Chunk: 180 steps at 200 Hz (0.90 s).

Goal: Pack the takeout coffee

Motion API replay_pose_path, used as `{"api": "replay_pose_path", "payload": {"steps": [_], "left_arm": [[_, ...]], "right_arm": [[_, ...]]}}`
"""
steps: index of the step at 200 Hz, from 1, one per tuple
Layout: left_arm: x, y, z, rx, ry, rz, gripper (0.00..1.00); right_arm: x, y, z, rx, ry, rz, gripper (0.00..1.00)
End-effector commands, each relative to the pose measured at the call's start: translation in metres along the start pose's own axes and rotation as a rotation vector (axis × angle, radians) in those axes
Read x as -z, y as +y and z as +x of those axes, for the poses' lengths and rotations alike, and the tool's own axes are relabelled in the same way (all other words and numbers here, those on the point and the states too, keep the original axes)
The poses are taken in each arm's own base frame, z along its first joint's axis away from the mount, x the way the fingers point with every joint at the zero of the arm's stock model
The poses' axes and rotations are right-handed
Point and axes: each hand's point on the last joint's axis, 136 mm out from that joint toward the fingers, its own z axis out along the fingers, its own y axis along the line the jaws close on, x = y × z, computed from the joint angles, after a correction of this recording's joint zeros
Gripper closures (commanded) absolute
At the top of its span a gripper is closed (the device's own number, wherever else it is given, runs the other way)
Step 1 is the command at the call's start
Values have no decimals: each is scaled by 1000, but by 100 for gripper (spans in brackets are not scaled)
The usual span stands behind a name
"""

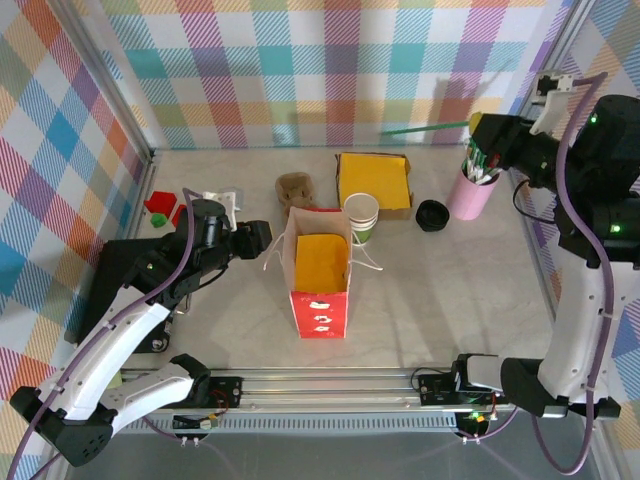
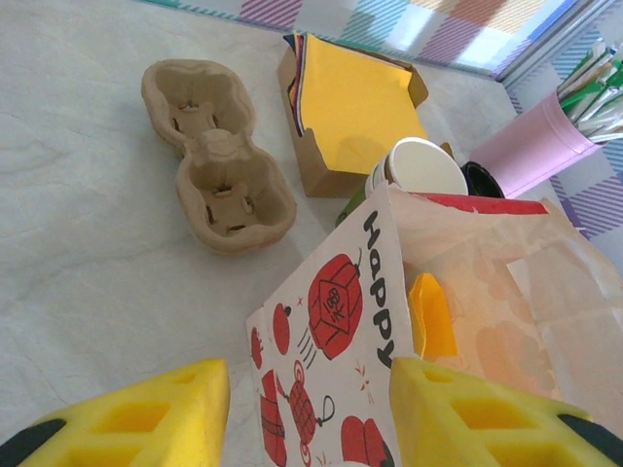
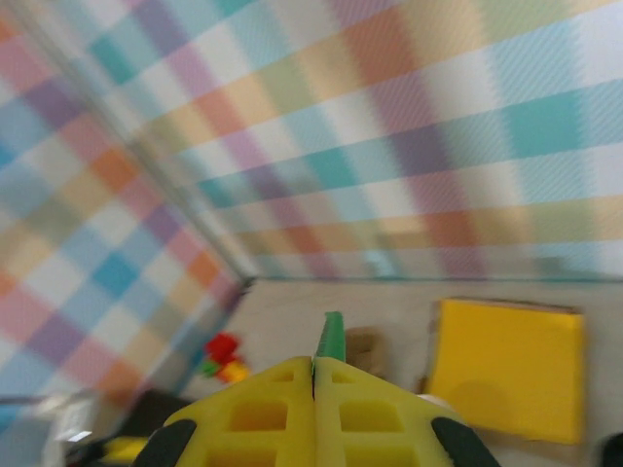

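Plaid walls in pastel checks enclose a pale, marble-patterned worktop (image 1: 450, 290). At far left lie small red and green pieces (image 1: 160, 207), too small to identify.

Next comes the left hand (image 1: 262, 240). Its chunky yellow fingers (image 2: 127, 418) are spread apart, and the wrist camera shows the printed side of a paper bag (image 2: 331, 321) between them. Whether they touch the paper cannot be told.

Behind the bag lies a moulded pulp carrier (image 1: 295, 187) with two rounded wells, rough and tan.

The bag (image 1: 320, 305) stands upright at the centre with its top open. It is kraft brown with a red base, red lantern drawings and thin white string handles. A folded yellow napkin (image 1: 322, 260) sits inside it.

The paper cup (image 1: 361, 215) stands upright on the worktop, outside the bag and just beside its far right corner. It has a smooth white rim and a green lower body.

Behind the cup, a shallow cardboard box (image 1: 373, 180) holds a flat stack of square yellow napkins. Right of that lies a black round lid (image 1: 432, 214), then a pink tumbler (image 1: 472, 195) packed with wrapped straws.

Raised above the tumbler, the right hand (image 1: 480, 125) has its fingers pressed together, pinching a thin green straw (image 1: 425, 128) that points left.
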Motion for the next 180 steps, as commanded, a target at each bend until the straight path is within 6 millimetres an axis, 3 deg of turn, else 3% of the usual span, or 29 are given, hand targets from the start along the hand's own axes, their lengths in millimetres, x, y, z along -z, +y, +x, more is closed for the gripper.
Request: {"api": "replay_pose_path", "payload": {"steps": [1,27,60,126,180], "left_arm": [[14,0,-8,-26,-34,-9,53],[19,5,-7,-34,-41,-34,53],[26,10,-7,-35,-55,-51,52],[33,16,-3,-34,-57,-65,52],[33,19,0,-39,-59,-78,52]], "right_arm": [[3,45,31,-122,154,-241,100],[7,67,58,-135,248,-312,100],[0,76,100,-150,383,-337,100],[-26,81,187,-98,696,-341,100],[-41,72,238,12,880,-289,100]]}}
